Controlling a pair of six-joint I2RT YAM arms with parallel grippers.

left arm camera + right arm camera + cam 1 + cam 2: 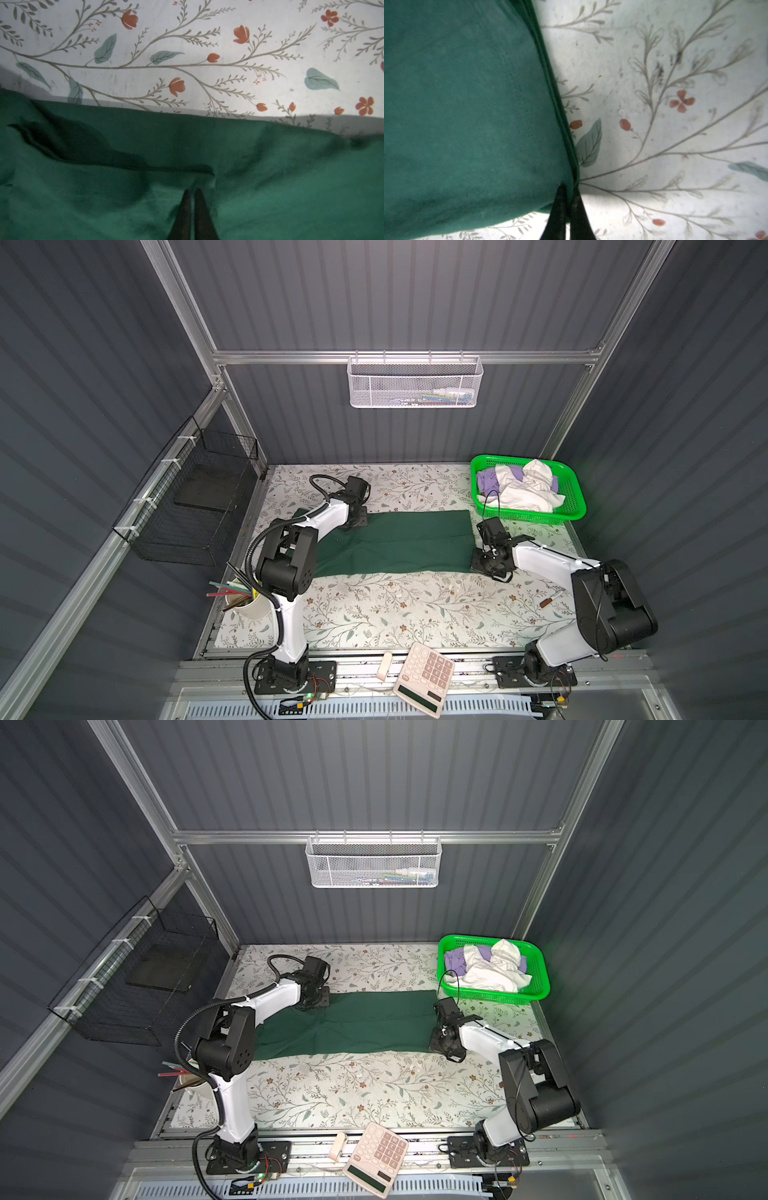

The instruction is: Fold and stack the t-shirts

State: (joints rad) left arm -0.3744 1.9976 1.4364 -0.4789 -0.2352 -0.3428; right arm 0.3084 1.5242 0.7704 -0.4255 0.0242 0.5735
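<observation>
The dark green t-shirt (395, 543) lies as a long folded band across the table (374, 614), mid-frame in both top views. The right jaws pinch its right-end edge. The left jaws stand almost together on its left end, but I cannot tell whether they grip it. White and lavender t-shirts (528, 493) sit in the green basket (540, 517).

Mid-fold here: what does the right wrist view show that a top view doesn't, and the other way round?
Only the right wrist view: the right tool pinched shut on a corner of the dark green cotton t-shirt, with its layered edges visible. Only a top view: the shirt's whole long folded shape, the left arm at its other end, and the bright green plastic mesh basket holding white and lavender t-shirts. Both: the green shirt lying on the floral-print table cover.
</observation>
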